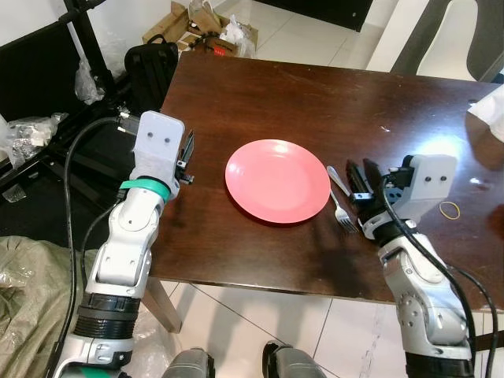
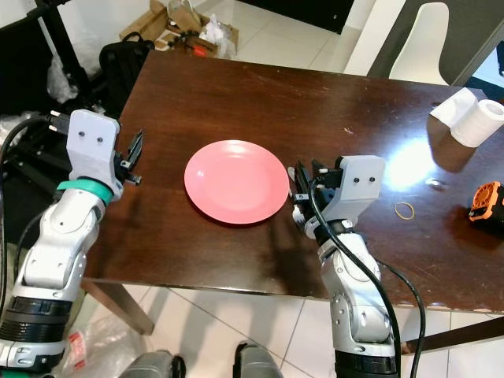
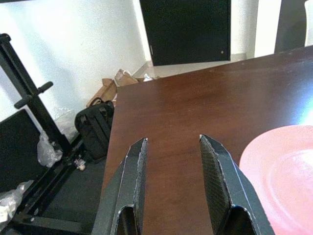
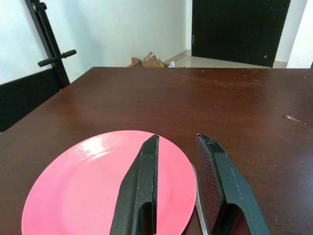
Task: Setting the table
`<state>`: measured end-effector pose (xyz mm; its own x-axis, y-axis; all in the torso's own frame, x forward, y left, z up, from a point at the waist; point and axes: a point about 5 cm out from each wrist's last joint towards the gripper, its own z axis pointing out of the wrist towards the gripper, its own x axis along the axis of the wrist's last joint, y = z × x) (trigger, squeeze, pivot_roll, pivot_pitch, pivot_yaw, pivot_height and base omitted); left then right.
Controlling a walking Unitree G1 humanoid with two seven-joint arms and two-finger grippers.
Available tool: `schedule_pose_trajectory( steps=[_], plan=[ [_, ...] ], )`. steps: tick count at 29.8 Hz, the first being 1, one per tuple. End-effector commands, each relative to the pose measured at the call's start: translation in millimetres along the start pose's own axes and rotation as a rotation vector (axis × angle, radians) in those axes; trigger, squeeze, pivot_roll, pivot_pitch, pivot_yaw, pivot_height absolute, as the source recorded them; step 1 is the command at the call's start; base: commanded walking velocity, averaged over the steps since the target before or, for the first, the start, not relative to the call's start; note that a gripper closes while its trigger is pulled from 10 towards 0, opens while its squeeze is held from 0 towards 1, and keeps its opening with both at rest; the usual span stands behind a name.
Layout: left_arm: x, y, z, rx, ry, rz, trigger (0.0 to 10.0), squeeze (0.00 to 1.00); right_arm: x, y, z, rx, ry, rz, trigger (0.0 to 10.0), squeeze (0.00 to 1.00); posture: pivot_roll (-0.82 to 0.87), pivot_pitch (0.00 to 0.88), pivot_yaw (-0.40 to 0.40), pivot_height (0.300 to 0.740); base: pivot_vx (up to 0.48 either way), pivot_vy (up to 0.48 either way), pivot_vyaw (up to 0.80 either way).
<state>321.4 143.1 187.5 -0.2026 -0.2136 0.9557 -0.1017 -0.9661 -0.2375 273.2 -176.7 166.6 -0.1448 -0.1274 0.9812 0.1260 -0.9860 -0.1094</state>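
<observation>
Flanking your pink plate [image 1: 277, 180] on the dark table [image 1: 260, 87], both grippers hang parted, grasping nothing. Your right gripper [image 1: 360, 183] hovers over the fork [image 1: 341, 206]; your left gripper [image 1: 187, 159] waits opposite.

- Left claw [image 1: 187, 157] hovers at the surface's left edge, fingers parted, nothing between them.
- Right claw [image 1: 361, 179] sits low over the surface, fingers spread apart.

Yellow rubber band [image 2: 405, 209] on the dark wooden table [image 2: 236, 94], paper roll [image 2: 478, 122] near the table's far right edge, orange tool [image 2: 488, 201] beside that edge, black backpack [image 1: 150, 63] and cardboard boxes [image 1: 185, 24] on the floor beyond the table's left corner, white chair [image 2: 429, 55] behind the table
</observation>
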Motion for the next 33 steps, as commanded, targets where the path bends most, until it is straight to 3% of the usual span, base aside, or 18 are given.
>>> schedule_pose_trajectory(
  steps=[1,26,33],
  plan=[
    [-1.6,5.2,1.4,-0.012,-0.004,-0.005,10.0,0.00,-3.9,2.4,-0.4,-0.018,-0.010,-0.003,10.0,0.00,0.04,0.000,-0.003,0.740,0.000,0.000,0.00],
    [2.2,15.0,7.8,-0.031,0.028,-0.022,10.0,0.00,-7.7,1.0,1.3,-0.034,0.001,-0.007,10.0,0.00,0.03,0.000,0.009,0.740,0.000,0.000,0.00],
    [1.4,13.5,7.0,-0.037,0.028,-0.019,10.0,0.00,-8.4,0.7,2.4,-0.038,0.004,-0.006,10.0,0.00,0.04,0.000,0.014,0.740,-0.298,0.000,0.00]
  ],
)
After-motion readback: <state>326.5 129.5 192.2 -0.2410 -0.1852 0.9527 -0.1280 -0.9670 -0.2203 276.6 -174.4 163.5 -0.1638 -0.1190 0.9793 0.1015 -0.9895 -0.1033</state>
